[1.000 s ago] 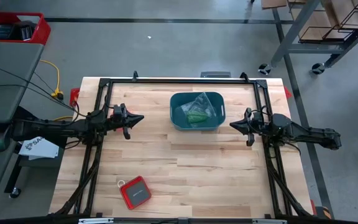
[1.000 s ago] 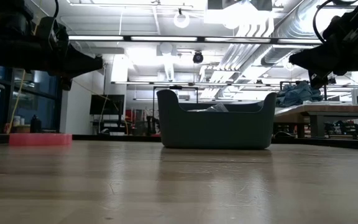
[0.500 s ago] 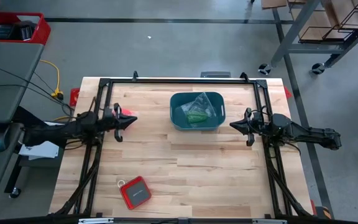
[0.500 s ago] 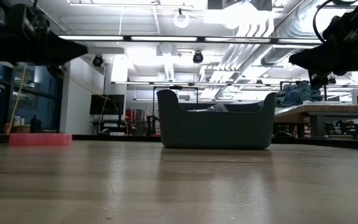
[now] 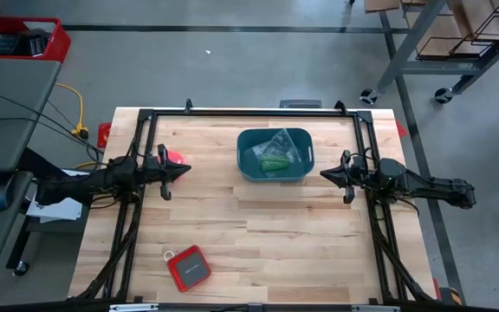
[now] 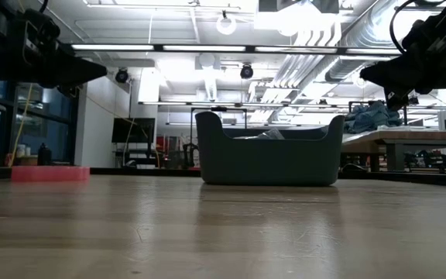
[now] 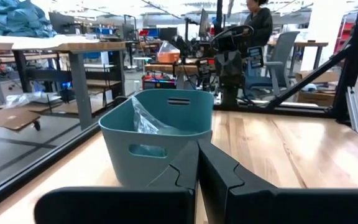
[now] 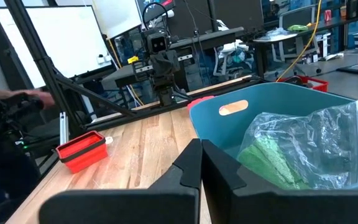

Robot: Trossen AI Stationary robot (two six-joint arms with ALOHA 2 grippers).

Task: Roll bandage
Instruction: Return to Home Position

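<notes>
The green bandage (image 5: 275,163) lies inside a clear plastic bag (image 8: 303,140) in the teal tub (image 5: 274,153) at the table's far middle; the bandage also shows in the right wrist view (image 8: 272,162). My left gripper (image 5: 185,168) is shut and empty, in the air left of the tub; it also shows in its wrist view (image 7: 197,163). My right gripper (image 5: 324,174) is shut and empty, in the air just right of the tub; it also shows in its wrist view (image 8: 201,163).
A red flat box (image 5: 188,267) lies near the table's front left. A pink-red ring (image 5: 173,158) lies by the left gripper. A black frame (image 5: 249,113) runs round the table. A person sits beyond the table in the left wrist view (image 7: 257,25).
My left gripper has drawn back a little toward the table's left edge and turned about its axis, uncovering the pink-red ring beside it. The fingers stay shut.
</notes>
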